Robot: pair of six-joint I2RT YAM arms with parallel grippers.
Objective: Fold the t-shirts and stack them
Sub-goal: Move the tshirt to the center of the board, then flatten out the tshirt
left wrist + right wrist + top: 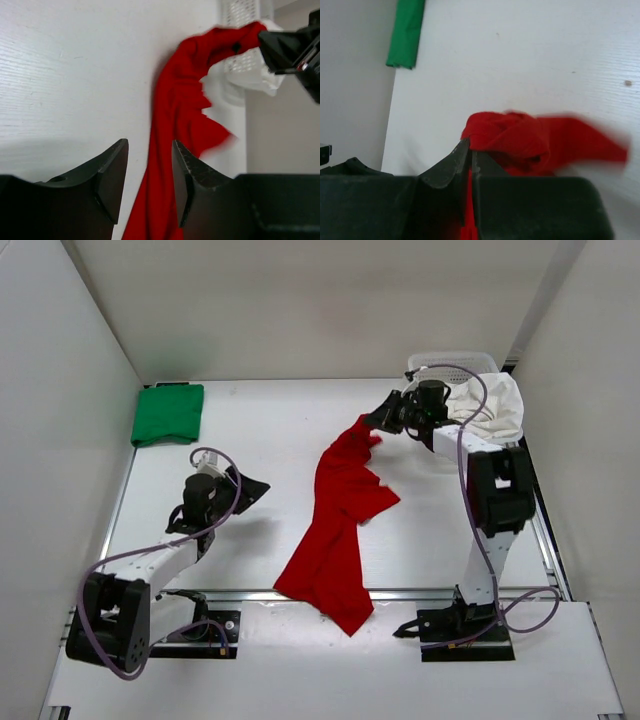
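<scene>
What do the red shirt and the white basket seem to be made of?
The red shirt looks like soft matte cloth, perhaps knit cotton: it drapes in loose folds and wrinkles. The basket is probably stiff white plastic with a smooth finish: its wall is a regular mesh of small holes and keeps its shape.

White table (280, 440) enclosed by plain, seemingly matte white walls (60, 390).

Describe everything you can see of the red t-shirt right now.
The red t-shirt is plain soft cloth, unfolded and bunched into a long rumpled strip. One end is pinched in the shut right tool, held up near the white basket; the rest runs diagonally across the table, its lower end lying over the near rail. The left tool, open, is clear of it.
</scene>
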